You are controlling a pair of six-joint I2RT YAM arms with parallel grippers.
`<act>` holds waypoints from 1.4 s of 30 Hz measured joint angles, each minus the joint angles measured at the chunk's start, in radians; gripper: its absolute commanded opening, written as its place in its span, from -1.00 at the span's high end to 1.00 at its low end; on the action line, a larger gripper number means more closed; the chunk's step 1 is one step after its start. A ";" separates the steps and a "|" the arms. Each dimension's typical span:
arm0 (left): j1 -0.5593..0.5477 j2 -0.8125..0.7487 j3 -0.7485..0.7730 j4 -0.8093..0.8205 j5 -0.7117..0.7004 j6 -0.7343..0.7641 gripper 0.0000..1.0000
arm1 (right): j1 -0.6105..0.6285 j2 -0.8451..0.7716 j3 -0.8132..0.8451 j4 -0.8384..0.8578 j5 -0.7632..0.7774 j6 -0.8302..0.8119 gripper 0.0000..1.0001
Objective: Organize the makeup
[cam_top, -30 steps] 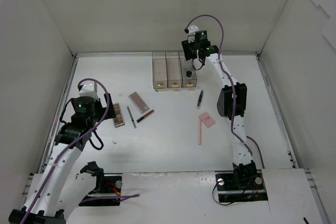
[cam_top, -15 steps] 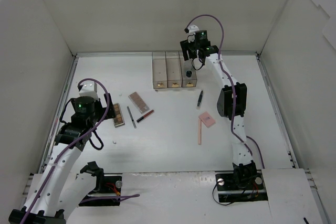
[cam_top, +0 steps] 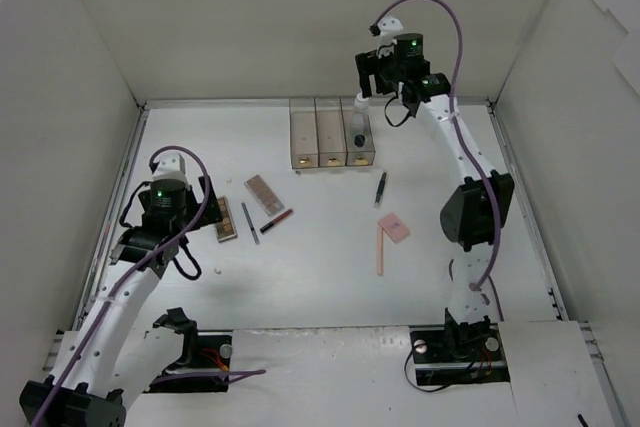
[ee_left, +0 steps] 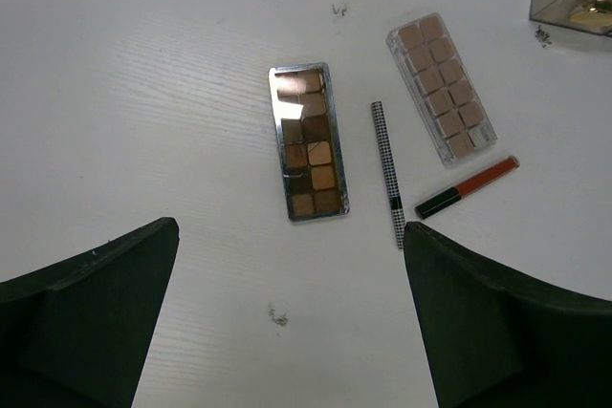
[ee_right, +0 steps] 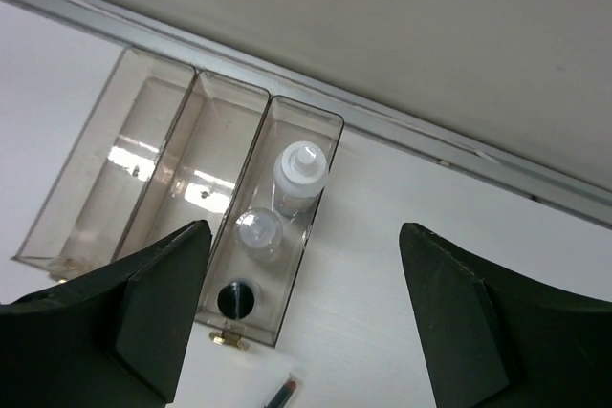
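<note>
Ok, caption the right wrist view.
Open right gripper above the clear three-compartment box, one end compartment holding three small containers.

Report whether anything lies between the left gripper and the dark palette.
Nothing visible does. The left gripper hangs open over the dark palette, whose top is uncovered. The checked pencil lies beside the palette on its right, apart from it and not across it.

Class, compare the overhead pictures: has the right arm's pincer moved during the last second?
Yes. In the overhead view the right pincer has drawn upward and to the right, off the right-hand compartment of the clear box that it hung over.
</note>
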 measured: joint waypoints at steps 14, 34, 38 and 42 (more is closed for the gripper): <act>0.074 0.316 0.087 -0.048 0.011 -0.120 -0.98 | 0.173 -0.521 -0.618 0.049 0.000 0.068 -0.46; 0.099 -0.001 0.071 -0.082 0.106 0.011 -0.99 | 0.568 -0.038 -0.513 0.037 -0.063 0.180 -0.61; 0.099 -0.066 0.035 -0.085 0.143 0.024 -0.99 | 0.571 0.068 -0.422 0.042 -0.042 0.214 -0.63; 0.099 -0.070 0.029 -0.087 0.158 0.030 -0.99 | 0.571 0.136 -0.358 0.045 -0.008 0.238 -0.65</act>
